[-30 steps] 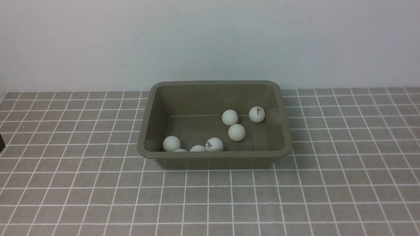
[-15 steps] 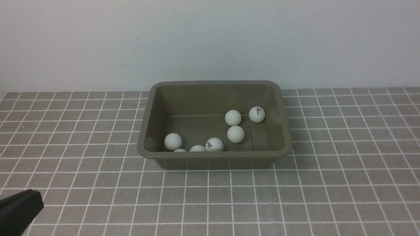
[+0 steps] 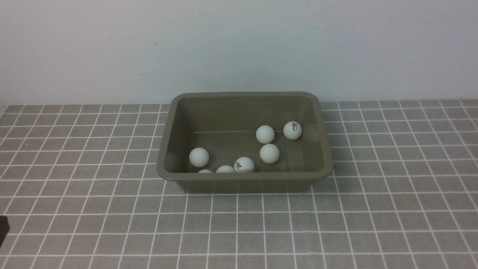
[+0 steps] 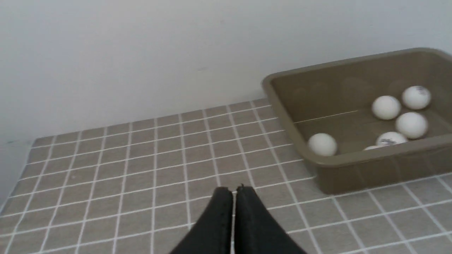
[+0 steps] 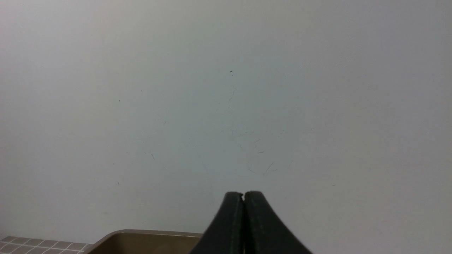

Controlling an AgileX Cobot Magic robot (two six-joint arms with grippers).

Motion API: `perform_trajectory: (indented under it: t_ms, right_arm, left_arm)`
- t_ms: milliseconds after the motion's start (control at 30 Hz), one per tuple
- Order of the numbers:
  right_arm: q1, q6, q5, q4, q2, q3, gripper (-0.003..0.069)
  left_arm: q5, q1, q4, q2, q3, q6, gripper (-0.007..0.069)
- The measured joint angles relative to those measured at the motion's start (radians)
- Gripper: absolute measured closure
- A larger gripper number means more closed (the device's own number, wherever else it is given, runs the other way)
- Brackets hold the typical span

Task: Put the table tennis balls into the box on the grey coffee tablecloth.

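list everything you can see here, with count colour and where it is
table tennis balls: seven, white, all inside the box; two only peek above its near wall
box: one, olive-brown, on the tablecloth near the wall
grey coffee tablecloth: one, grey-brown with white grid lines, covering the surface
wall: one, pale grey-white, behind the box
left gripper: one, black, shut and empty, over the cloth beside the box
right gripper: one, black, shut and empty, facing the wall

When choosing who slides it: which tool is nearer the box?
Left, probably: left tool hangs low off the box's left side; right tool points at the wall, box rim barely showing.
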Motion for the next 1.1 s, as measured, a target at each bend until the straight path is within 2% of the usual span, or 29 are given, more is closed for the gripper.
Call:
perform_trajectory:
  t_ms: [100, 167, 300, 533, 1100]
  right_arm:
    - [0.000, 0.000, 0.000, 0.000, 0.000, 0.000, 0.0672]
    - [0.000, 0.000, 0.000, 0.000, 0.000, 0.000, 0.0672]
    - [0.000, 0.000, -0.001, 0.000, 0.000, 0.000, 0.0672]
    - [0.000, 0.000, -0.001, 0.000, 0.000, 0.000, 0.0672]
    - [0.000, 0.000, -0.001, 0.000, 0.000, 0.000, 0.0672]
  left_arm:
    - [-0.100, 0.000, 0.097, -0.091, 0.177, -0.113, 0.0629]
    - [-0.082, 0.000, 0.107, -0.135, 0.227, -0.132, 0.0629]
    - [0.018, 0.000, 0.076, -0.160, 0.239, -0.140, 0.0629]
    - [0.020, 0.000, 0.010, -0.161, 0.239, -0.140, 0.0629]
    - [0.021, 0.000, 0.005, -0.161, 0.239, -0.141, 0.0629]
